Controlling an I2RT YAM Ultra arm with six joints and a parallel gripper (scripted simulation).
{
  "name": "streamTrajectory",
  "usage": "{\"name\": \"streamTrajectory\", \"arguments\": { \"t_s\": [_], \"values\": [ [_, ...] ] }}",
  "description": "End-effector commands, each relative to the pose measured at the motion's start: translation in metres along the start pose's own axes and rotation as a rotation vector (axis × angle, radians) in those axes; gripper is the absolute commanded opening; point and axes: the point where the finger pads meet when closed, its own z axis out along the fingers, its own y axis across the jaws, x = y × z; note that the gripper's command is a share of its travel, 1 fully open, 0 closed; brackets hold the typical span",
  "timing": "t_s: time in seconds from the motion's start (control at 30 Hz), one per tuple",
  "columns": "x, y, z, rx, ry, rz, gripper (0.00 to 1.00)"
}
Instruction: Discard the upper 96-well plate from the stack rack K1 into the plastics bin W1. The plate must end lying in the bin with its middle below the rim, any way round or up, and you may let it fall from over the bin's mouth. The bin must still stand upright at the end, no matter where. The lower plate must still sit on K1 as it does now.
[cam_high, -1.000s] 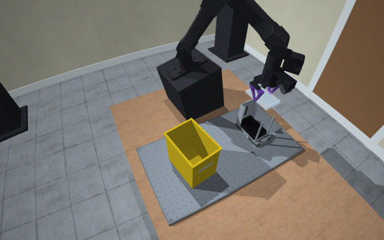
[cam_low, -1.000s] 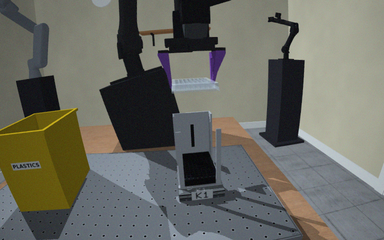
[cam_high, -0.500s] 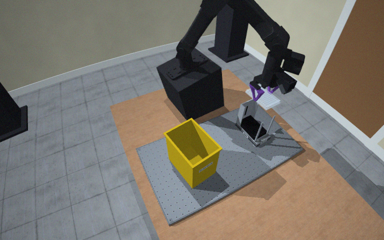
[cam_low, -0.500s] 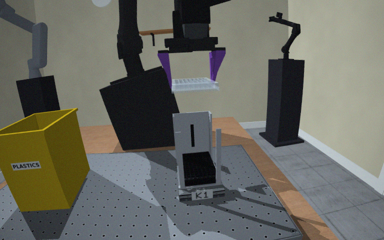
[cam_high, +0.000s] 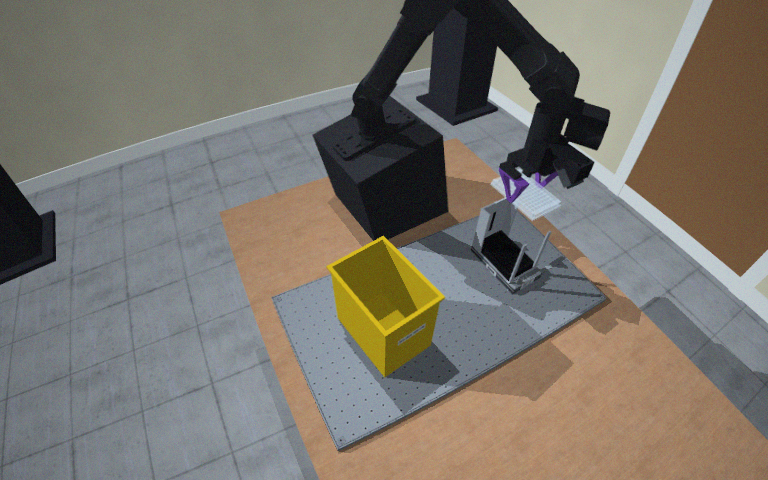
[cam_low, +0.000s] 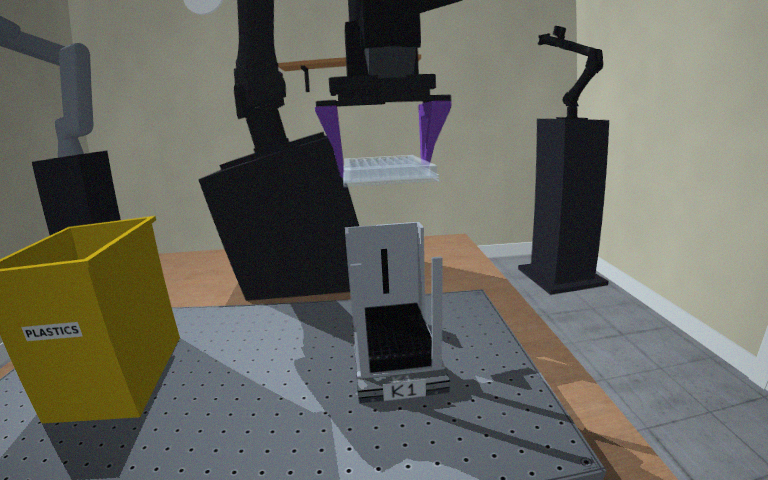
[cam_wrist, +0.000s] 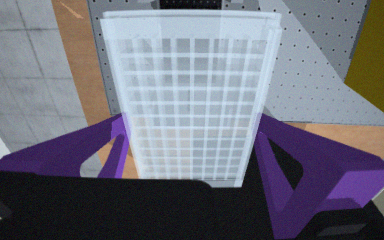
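The clear, gridded 96-well plate is up in the air, level, at the centre of the exterior view, directly above the grey stack rack labelled K1 and well apart from it. The black gripper with purple fingers has it clamped by its two long sides, fingers spread wide to span the plate's width; in the wrist view the plate fills the middle of the frame between the purple fingers. Down in the rack sits the black lower plate, seated low behind the K1 label. Far left in the exterior view stands the yellow open-topped bin marked PLASTICS, upright on the grey perforated board.
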Motion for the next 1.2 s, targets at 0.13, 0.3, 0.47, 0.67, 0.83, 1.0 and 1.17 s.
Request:
{"name": "streamTrajectory", "arguments": {
  "t_s": [0.13,0.3,0.47,0.67,0.83,1.0,1.17],
  "values": [
    [-0.004,0.002,-0.008,-0.013,-0.019,0.002,0.0],
    [-0.004,0.002,-0.008,-0.013,-0.019,0.002,0.0],
    [-0.004,0.002,-0.008,-0.013,-0.019,0.002,0.0],
    [-0.004,0.002,-0.008,-0.013,-0.019,0.002,0.0],
    [-0.004,0.002,-0.008,-0.013,-0.019,0.002,0.0],
    [-0.004,-0.005,-0.008,-0.012,-0.02,-0.065,0.0],
    [-0.005,-0.021,-0.008,-0.011,-0.02,-0.104,0.0]
  ]
}}
